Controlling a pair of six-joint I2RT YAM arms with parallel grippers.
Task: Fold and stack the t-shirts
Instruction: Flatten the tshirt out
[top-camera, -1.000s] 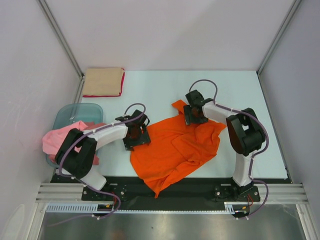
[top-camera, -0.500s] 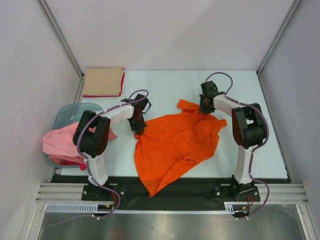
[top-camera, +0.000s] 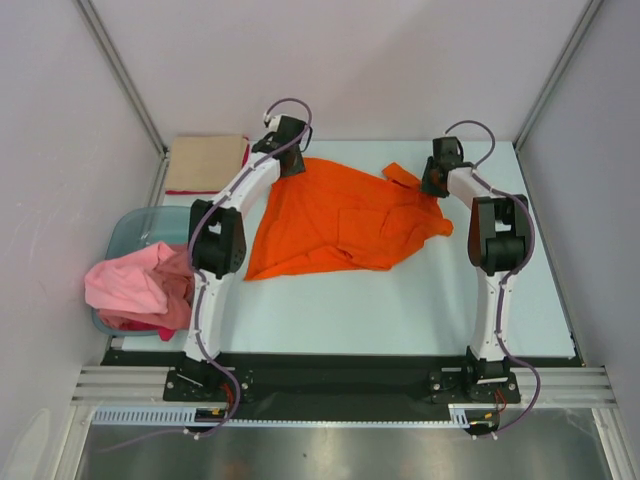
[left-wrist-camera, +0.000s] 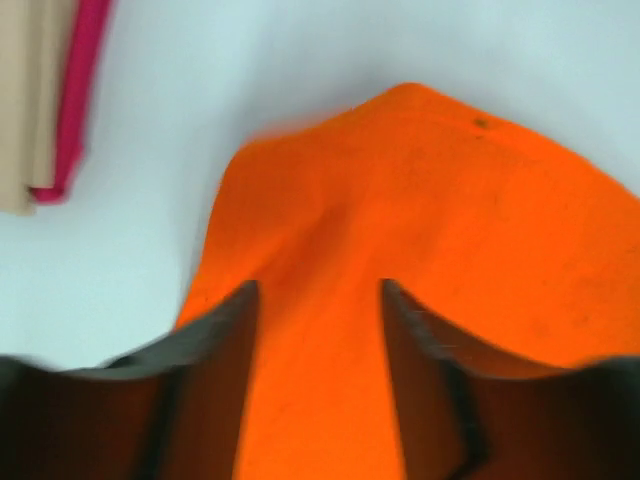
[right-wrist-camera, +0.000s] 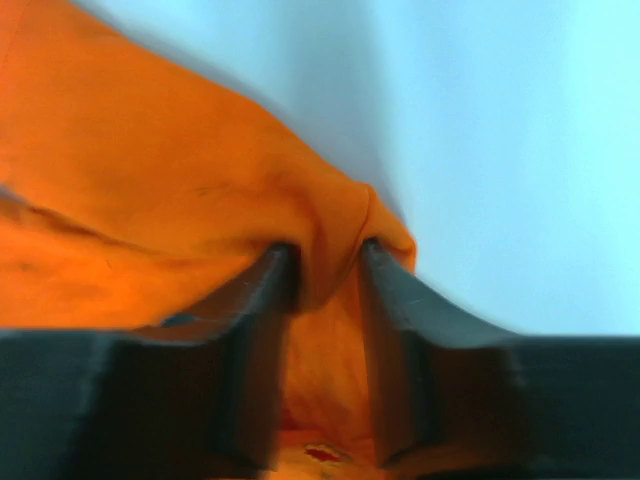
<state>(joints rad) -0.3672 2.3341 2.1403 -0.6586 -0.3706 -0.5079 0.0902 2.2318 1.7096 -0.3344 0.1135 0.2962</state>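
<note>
The bright orange t-shirt (top-camera: 340, 220) lies spread across the far half of the table. My left gripper (top-camera: 288, 155) hovers over its far left corner. In the left wrist view that gripper (left-wrist-camera: 318, 290) is open, its fingers partly apart over orange cloth (left-wrist-camera: 420, 200). My right gripper (top-camera: 436, 182) is at the shirt's far right corner. Its jaws (right-wrist-camera: 328, 250) stand apart, open, with a raised fold of orange cloth (right-wrist-camera: 335, 225) between the fingertips. A folded tan t-shirt (top-camera: 205, 162) lies on a red one (top-camera: 245, 160) at the far left.
A translucent blue-green tub (top-camera: 150, 228) stands at the left edge, with a crumpled pink t-shirt (top-camera: 130, 285) and red cloth (top-camera: 178, 305) spilling over it. Grey walls and metal posts close in the back and sides.
Both arms have stretched toward the far side, dragging the orange t-shirt away from the near edge. The jaws of both grippers closed on its corners and have since come apart.
</note>
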